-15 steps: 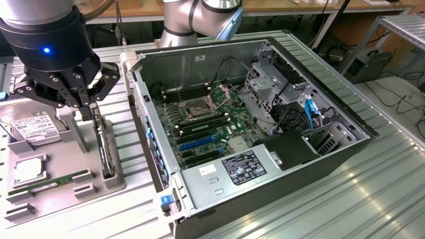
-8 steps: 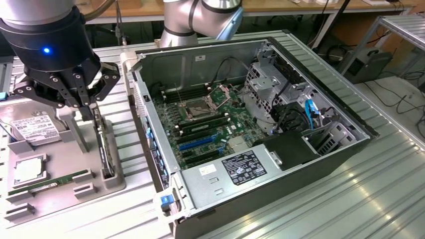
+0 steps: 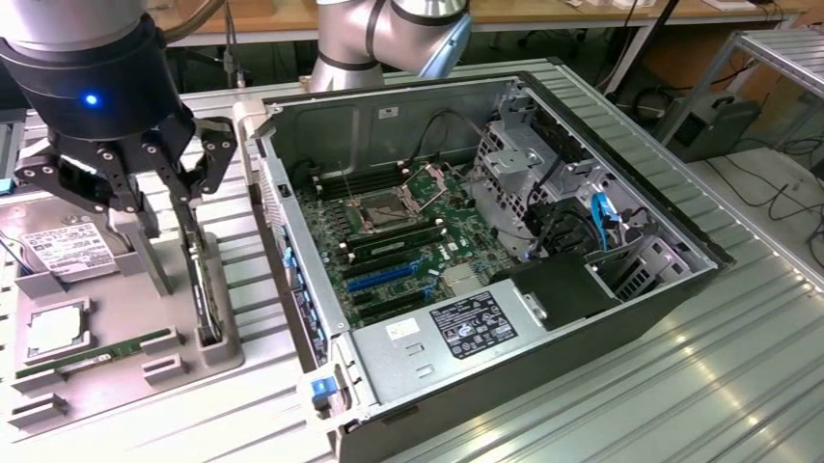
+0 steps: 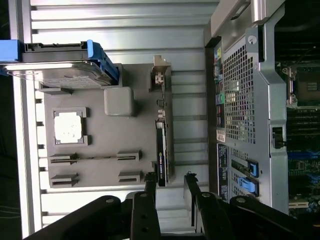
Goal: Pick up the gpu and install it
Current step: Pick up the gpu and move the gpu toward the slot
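Note:
The gpu (image 3: 203, 280) stands on edge in a slot of the grey parts tray (image 3: 180, 371), at the exterior view's left. It shows as a thin dark card with a silver bracket end (image 4: 160, 80) and a green-edged board (image 4: 162, 140). My gripper (image 3: 157, 198) hangs open just above the card. In the wrist view its two black fingertips (image 4: 150, 182) stand on either side of the card's near end, with my gripper's (image 4: 170, 182) gap over that end. Nothing is held. The open computer case (image 3: 670, 280) lies at the exterior view's right, motherboard (image 3: 412, 241) and blue expansion slots (image 3: 386, 280) exposed.
The tray also carries a silver hard drive (image 3: 65, 246), a CPU (image 3: 52, 328), a narrow RAM stick (image 3: 96, 349) and a tall grey block (image 3: 135, 256) close beside the gpu. The case's rear panel (image 4: 240, 115) stands next to the tray. Ribbed metal table (image 3: 721, 386) surrounds everything.

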`<state>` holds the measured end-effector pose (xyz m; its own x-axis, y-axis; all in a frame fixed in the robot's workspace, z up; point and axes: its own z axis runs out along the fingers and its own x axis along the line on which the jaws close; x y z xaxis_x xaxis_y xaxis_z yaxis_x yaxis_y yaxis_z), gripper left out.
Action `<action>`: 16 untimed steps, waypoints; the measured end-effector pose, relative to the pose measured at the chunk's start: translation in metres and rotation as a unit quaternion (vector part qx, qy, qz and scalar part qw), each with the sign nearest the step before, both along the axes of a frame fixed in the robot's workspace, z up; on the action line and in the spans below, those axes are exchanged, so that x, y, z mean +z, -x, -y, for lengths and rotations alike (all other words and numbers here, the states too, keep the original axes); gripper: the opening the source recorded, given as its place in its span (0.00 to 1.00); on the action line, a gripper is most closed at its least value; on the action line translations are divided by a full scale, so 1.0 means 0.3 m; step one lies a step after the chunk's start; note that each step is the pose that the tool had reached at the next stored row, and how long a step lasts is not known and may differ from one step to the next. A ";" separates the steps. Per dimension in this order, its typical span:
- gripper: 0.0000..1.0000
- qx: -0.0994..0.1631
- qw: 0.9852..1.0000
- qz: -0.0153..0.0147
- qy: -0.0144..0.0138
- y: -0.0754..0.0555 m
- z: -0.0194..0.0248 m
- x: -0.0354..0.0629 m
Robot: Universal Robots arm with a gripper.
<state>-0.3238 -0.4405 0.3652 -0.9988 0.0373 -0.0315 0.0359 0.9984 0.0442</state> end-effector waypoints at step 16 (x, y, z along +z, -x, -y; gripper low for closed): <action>0.36 -0.011 1.000 0.000 0.000 0.005 -0.001 -0.142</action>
